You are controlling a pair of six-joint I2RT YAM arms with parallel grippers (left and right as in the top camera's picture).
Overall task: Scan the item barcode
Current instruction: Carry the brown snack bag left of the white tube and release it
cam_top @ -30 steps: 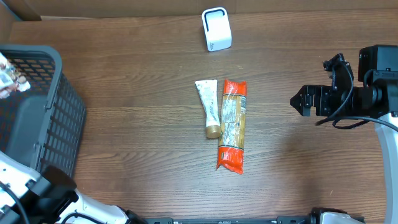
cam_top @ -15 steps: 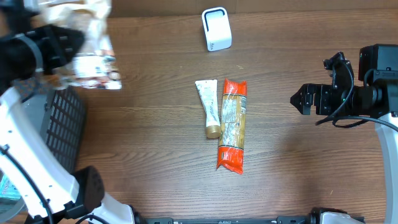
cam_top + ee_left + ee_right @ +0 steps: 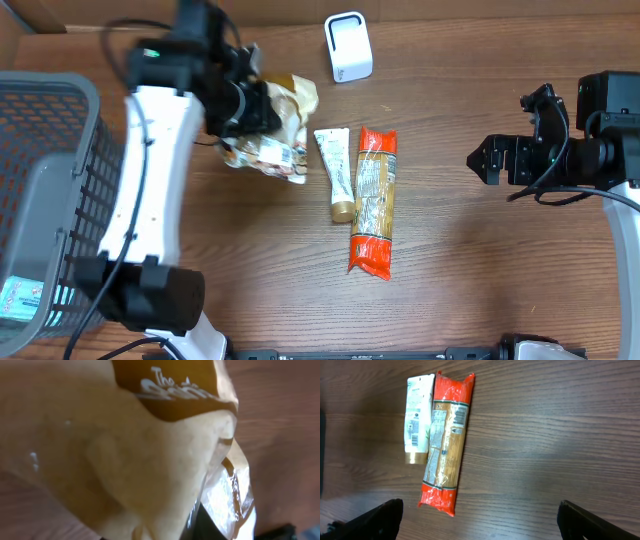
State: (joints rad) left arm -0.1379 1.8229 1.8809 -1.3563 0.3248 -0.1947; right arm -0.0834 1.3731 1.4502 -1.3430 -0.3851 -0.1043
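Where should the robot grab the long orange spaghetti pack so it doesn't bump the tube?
Probably from straight above, pinching across the narrow width of the spaghetti pack, on the end sticking out past the tube. It lies flat, and both long sides are free there.

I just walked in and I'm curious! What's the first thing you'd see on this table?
The white left arm stands out most, its jaws shut on a crinkly food bag just left of the middle. Beside it lie a bright orange pasta packet and a white tube, side by side at the centre.
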